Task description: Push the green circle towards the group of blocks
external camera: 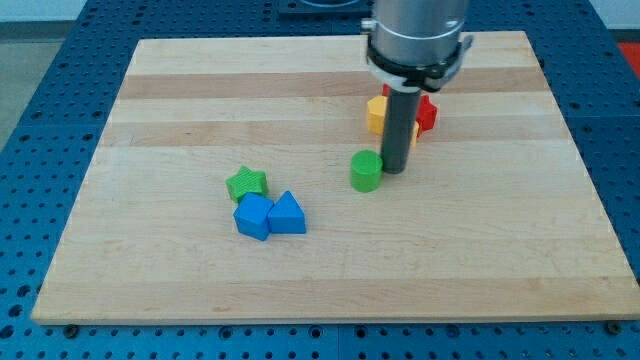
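The green circle (366,171) sits near the middle of the wooden board (150,270). My tip (394,169) stands just to its right, touching or almost touching it. To the view's left lies a group of three blocks: a green star (246,183), a blue cube-like block (253,216) and a blue triangle (287,214), packed close together. The green circle is about a hundred pixels to the right of that group.
Behind the rod, toward the view's top, sit a yellow block (376,114) and a red block (426,114), partly hidden by the rod. The arm's grey body (417,35) hangs over the board's top edge. A blue pegboard (60,60) surrounds the board.
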Available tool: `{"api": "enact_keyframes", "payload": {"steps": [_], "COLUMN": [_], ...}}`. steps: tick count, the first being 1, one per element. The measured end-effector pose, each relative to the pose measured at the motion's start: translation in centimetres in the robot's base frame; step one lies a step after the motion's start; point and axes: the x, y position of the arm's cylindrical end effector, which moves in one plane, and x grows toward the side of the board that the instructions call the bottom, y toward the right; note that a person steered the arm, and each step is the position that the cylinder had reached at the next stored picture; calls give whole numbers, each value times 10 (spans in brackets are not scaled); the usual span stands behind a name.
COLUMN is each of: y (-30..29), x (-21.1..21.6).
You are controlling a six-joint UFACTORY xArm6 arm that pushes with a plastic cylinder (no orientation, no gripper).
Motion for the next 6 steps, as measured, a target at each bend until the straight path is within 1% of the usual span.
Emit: {"api": "enact_keyframes", "payload": {"steps": [2,5,6], "y": [-35,-36,-36], "x": [9,28,40]}}
